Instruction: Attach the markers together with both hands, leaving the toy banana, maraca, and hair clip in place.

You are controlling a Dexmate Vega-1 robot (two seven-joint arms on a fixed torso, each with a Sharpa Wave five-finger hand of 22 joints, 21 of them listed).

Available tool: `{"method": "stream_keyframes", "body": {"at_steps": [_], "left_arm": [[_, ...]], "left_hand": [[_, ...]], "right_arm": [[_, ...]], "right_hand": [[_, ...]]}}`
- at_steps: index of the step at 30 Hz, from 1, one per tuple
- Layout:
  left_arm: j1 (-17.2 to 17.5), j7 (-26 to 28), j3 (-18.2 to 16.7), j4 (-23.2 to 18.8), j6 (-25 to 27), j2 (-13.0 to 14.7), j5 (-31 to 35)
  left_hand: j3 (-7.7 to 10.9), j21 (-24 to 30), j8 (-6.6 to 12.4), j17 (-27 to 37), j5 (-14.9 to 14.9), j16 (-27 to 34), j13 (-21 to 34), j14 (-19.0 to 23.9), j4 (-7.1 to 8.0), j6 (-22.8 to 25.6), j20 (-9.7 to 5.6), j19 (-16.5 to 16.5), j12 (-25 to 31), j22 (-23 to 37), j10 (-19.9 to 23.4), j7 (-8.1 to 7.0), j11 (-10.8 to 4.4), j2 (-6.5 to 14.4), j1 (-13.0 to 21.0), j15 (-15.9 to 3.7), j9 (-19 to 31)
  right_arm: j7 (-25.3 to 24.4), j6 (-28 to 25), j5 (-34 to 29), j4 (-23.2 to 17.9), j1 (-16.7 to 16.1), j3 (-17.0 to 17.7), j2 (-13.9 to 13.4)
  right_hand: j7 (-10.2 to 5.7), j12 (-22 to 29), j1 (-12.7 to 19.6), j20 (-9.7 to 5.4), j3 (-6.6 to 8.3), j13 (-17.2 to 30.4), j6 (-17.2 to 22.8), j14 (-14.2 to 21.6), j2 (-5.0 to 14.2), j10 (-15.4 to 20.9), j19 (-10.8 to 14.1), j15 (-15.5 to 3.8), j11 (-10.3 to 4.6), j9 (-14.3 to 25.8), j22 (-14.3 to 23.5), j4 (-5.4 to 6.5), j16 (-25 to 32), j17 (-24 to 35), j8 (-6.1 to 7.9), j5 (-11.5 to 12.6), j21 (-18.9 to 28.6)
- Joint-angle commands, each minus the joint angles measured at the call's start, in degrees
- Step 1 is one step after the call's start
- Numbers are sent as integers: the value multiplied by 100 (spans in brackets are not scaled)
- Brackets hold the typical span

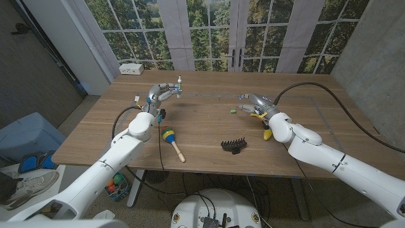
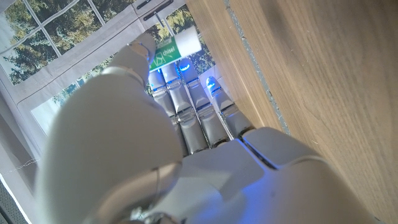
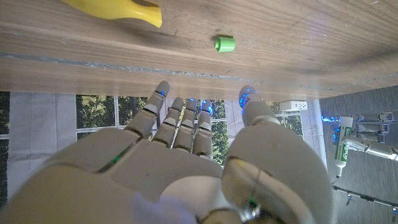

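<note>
A wooden table [image 1: 202, 130] carries a colourful maraca [image 1: 171, 140] at near left, a black hair clip [image 1: 233, 145] near centre, a small green cap [image 1: 233, 111] behind the clip, and beside it what seems a yellow toy banana [image 3: 118, 9].

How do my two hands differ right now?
The left hand pinches a white marker, held upright; the right hand holds nothing, its fingers apart. The right hand is over the toy banana, near a green cap; the left hand has neither nearby. Both reach over the table's far half.
</note>
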Motion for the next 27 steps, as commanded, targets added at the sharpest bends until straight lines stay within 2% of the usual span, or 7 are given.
{"method": "stream_keyframes", "body": {"at_steps": [1, 27], "left_arm": [[9, -73, -21, 7, -21, 18, -165], [28, -162, -43, -33, 26, 47, -395]], "left_hand": [[7, 24, 34, 22, 47, -26, 1884, -46, 13, 610, -15, -36, -26, 25, 756, -540, -749, 161, 195, -798, 797], [-20, 44, 62, 66, 90, -55, 1916, -35, 14, 676, -27, -53, -33, 21, 851, -532, -746, 133, 209, -798, 794]], "right_arm": [[178, 9, -256, 255, 186, -181, 151], [391, 183, -522, 920, 535, -509, 456]], "right_hand": [[-30, -4, 70, -37, -5, 25, 8, 12, 51, 11, 19, -168, -46, 13, 5, 0, 25, 35, -6, -30, -15], [-103, 11, 259, -99, -14, 56, 76, 32, 97, 47, 88, -252, -100, 16, 5, -13, 74, 81, 6, -28, -17]]}}
